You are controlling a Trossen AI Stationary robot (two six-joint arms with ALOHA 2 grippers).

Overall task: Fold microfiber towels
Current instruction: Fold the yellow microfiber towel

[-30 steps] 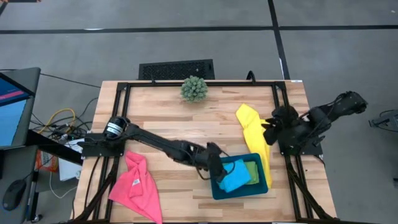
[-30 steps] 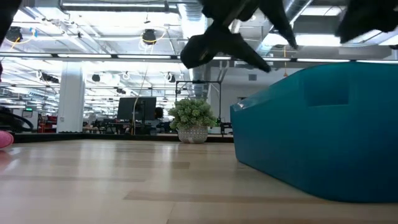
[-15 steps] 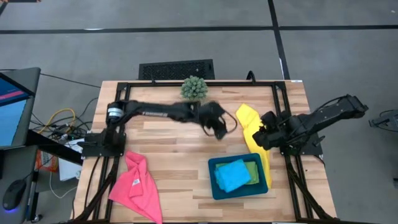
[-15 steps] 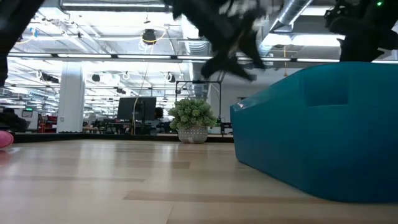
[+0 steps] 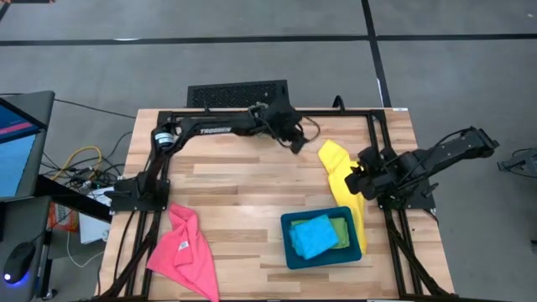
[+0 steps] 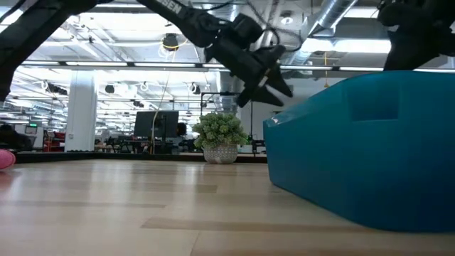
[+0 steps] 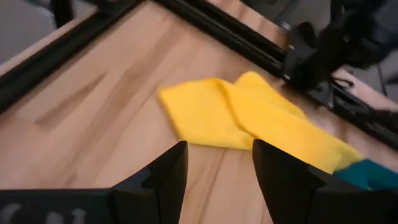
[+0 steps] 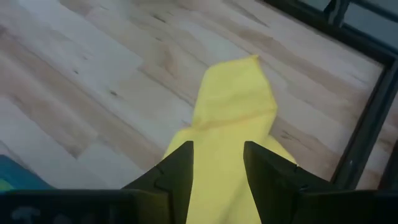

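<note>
Now both empty grippers, left (image 5: 295,139) and right (image 5: 356,180), hover fingers apart beside the yellow towel (image 5: 337,172), likely to spread it.

Even, bright overhead light is cast on the tabletop (image 5: 252,180) with only soft shadows, ceiling lamps are seen glaring in the low view, and slight motion blur is shown in the left wrist view.

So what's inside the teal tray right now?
The teal tray holds a folded blue towel lying on a green towel, of which only an edge shows. Anything beneath them is covered.
</note>
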